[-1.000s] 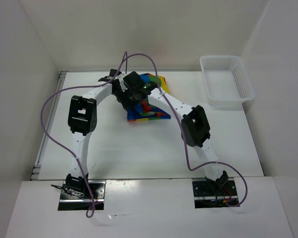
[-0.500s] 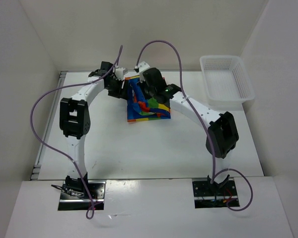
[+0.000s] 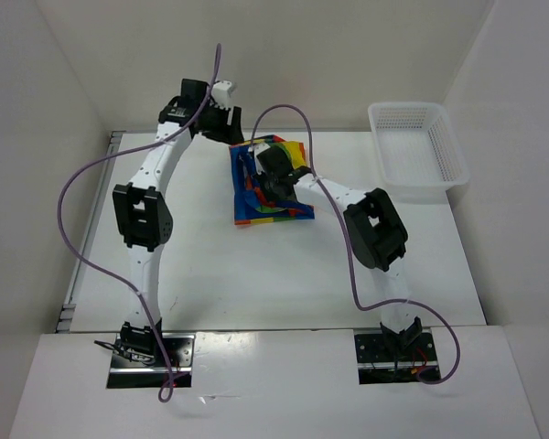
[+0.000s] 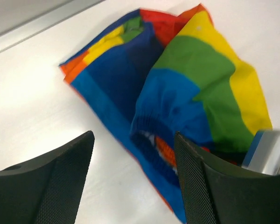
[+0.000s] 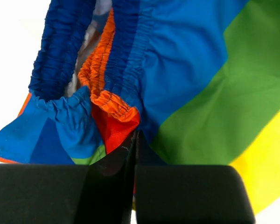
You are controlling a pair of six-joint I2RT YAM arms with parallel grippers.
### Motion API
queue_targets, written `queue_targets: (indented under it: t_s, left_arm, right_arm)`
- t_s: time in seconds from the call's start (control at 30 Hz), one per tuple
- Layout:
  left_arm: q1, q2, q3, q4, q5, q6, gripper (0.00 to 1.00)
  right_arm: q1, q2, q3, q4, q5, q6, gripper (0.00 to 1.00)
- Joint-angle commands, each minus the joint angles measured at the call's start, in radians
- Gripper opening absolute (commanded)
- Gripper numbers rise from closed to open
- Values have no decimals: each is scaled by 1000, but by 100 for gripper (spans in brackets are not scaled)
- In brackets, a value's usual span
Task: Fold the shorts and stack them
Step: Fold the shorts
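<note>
My left gripper (image 4: pixel 133 139) hangs spread over the shorts (image 3: pixel 288 210); they lie bunched in the upper centre of the top view; my right gripper (image 5: pixel 134 156) pinches their orange-red fabric.

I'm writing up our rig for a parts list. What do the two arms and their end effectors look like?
The left arm and right arm both have slim white links with chunky black joint blocks. A purple cable loops loosely along each. The left end effector has black fingers with a fine dotted texture; the right end effector has smooth, glossy black ones.
</note>
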Motion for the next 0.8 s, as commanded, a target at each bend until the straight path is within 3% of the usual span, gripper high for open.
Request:
queue_targets:
  t_s: [0.0,0.17,0.37,0.63,0.77]
  left_arm:
    - [-30,136,94,-18,76,4,77]
    - [-39,264,154,-18,76,4,78]
    - [-39,309,130,-27,109,4,65]
    - [-50,399,196,-27,-120,4,63]
    - [-50,408,196,-27,-118,4,63]
  right_arm:
    - [-1,11,27,69,-57,24,0]
    - [21,11,-18,60,-122,34,0]
    - [30,2,-62,60,-131,34,0]
    - [76,23,-113,60,-178,32,0]
    - [117,-17,-193,60,-206,41,0]
